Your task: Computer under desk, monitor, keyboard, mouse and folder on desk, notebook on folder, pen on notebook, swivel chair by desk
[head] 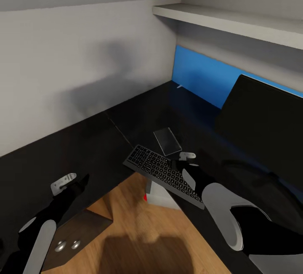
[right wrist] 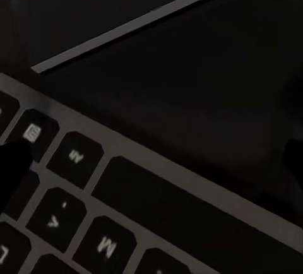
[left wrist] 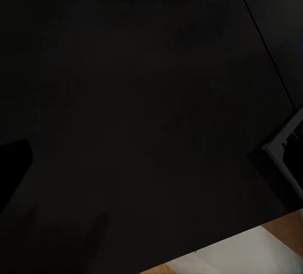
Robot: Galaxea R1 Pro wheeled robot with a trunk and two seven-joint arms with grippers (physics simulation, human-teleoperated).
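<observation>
Black L-shaped desk (head: 50,156) is carrying the keyboard (head: 162,174), lying at its inner front edge, the middle of its near side overhanging the floor. Right gripper (head: 187,161) is hovering at the middle of its far long edge; jaw state unreadable. Left gripper (head: 69,182), also unreadable, is idling over bare desktop. Risk: a nudge tips the keyboard off. Monitor (head: 263,129) is standing at 3 o'clock.

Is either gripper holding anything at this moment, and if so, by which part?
Cannot be told. The right gripper is at the keyboard's far long edge, fingers hidden. The left gripper hovers over the desk, apparently holding nothing.
</observation>
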